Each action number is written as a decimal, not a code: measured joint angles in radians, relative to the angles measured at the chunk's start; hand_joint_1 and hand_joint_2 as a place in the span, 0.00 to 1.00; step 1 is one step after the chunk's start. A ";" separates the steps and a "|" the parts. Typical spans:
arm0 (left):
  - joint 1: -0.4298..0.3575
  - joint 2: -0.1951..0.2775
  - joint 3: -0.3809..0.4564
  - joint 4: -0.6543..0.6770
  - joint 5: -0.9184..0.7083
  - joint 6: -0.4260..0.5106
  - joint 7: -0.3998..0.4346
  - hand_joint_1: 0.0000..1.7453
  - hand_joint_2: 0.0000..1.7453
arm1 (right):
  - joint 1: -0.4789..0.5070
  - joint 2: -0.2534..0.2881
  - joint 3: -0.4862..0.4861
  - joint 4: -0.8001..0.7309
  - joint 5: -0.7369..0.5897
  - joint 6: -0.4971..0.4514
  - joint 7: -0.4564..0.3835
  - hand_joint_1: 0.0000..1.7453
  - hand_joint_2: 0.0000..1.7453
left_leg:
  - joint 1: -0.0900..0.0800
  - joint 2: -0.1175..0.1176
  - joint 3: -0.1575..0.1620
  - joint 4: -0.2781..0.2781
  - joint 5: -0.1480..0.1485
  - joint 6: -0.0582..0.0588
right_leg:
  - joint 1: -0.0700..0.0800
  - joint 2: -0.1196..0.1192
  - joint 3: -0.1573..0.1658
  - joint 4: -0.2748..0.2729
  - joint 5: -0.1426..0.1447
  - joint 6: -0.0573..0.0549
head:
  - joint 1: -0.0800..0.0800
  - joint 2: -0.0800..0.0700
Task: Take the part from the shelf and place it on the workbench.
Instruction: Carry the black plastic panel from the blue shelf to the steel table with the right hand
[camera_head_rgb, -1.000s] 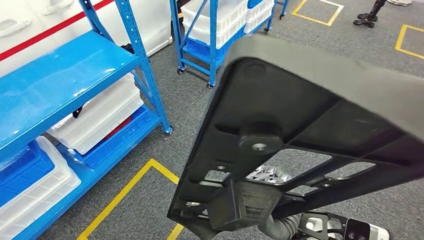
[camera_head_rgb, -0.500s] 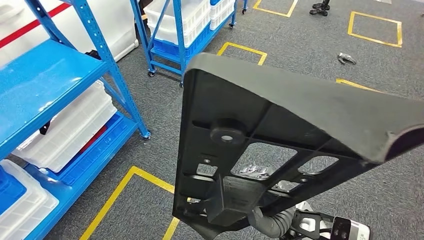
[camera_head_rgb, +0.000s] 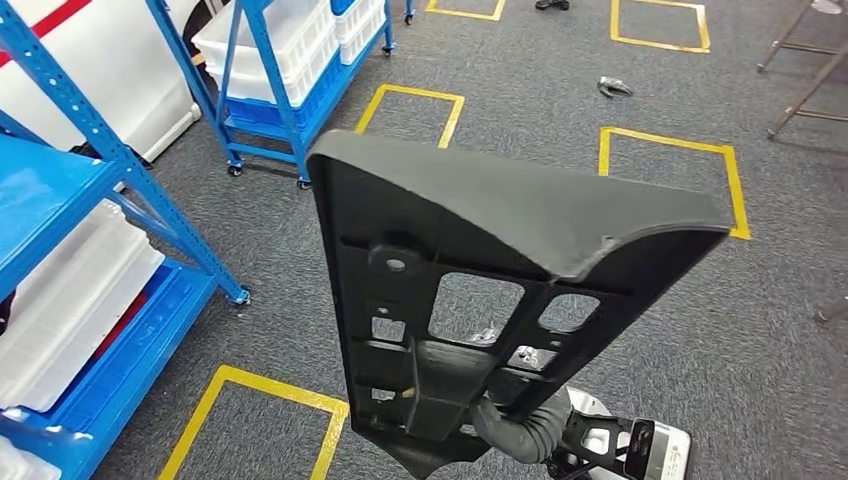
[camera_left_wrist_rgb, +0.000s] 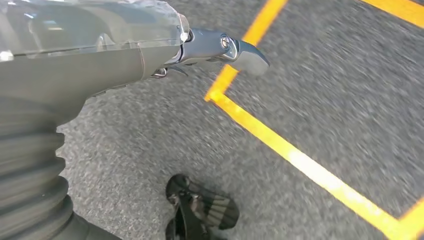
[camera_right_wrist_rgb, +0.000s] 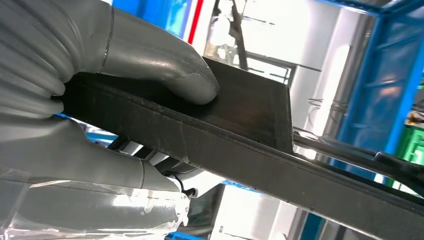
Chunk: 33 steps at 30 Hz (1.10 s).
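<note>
My right hand (camera_right_wrist_rgb: 100, 125) grips the black part (camera_head_rgb: 480, 300), holding it upright over the grey carpet (camera_head_rgb: 780, 320) and blocking my forward view. No readable writing. Blue shelves (camera_head_rgb: 90, 210) with white bins (camera_head_rgb: 60, 300) stand left. I cannot tell my left hand's (camera_left_wrist_rgb: 100, 55) state.

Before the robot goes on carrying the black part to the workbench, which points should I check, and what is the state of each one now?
1. Right hand grips the black part: ok, thumb presses on its edge.
2. Part off the blue shelf: ok, held above the carpet.
3. Left hand free: ok, it holds nothing.
4. Workbench in sight: cannot tell, none is visible.
5. Path ahead: cannot tell, the part hides much floor; a small object lies on the carpet.
</note>
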 joint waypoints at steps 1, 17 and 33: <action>-0.002 0.000 -0.002 0.000 0.000 -0.004 -0.001 0.00 1.00 | -0.004 0.000 0.006 0.004 0.003 0.001 0.003 0.98 1.00 | 0.000 -0.024 0.026 -0.067 0.032 0.005 | 0.001 0.012 -0.001 0.002 0.000 0.001 | 0.000 0.000; -0.003 -0.012 -0.055 0.001 -0.027 -0.004 -0.005 0.00 1.00 | 0.010 0.017 0.048 -0.038 0.039 -0.052 0.023 0.98 1.00 | -0.002 0.082 0.092 -0.196 0.058 0.018 | -0.021 -0.132 -0.024 0.046 -0.014 0.056 | 0.007 0.000; -0.018 0.039 -0.094 0.005 -0.025 -0.028 -0.030 0.00 1.00 | -0.021 0.003 0.042 -0.117 0.122 -0.156 -0.005 0.98 1.00 | 0.001 -0.061 0.050 -0.148 0.068 0.003 | -0.003 0.016 0.008 -0.004 -0.007 0.003 | 0.004 0.000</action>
